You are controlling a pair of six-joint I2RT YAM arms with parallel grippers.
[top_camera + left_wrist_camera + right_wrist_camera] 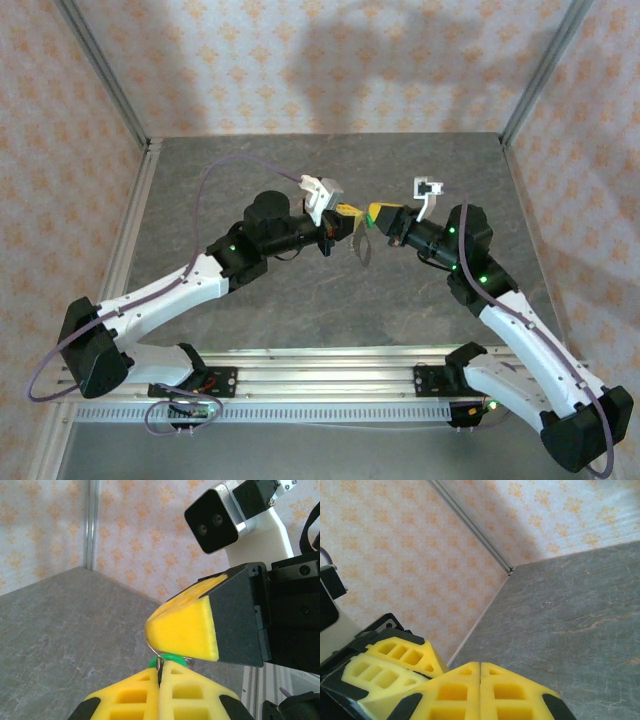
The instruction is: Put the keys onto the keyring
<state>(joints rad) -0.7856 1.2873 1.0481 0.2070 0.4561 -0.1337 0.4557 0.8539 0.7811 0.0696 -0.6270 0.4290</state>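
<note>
Robot lab enclosure: patterned backdrop walls [300, 70], aluminium frame posts [105, 75], grey tabletop [250, 170], mounting rails [330, 365].

The left arm [190, 285] and right arm [515, 325] reach inward, wrists raised. The left gripper [347, 220] and right gripper [378, 214] are close tip to tip — each shut, a small gap between them.

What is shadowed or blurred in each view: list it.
Top external: even light, two soft shadows on the back wall. Left wrist: the left tool at the bottom edge looks slightly soft; the key shows as a green sliver. Right wrist: a faint shadow across the wallpaper at upper right.
</note>
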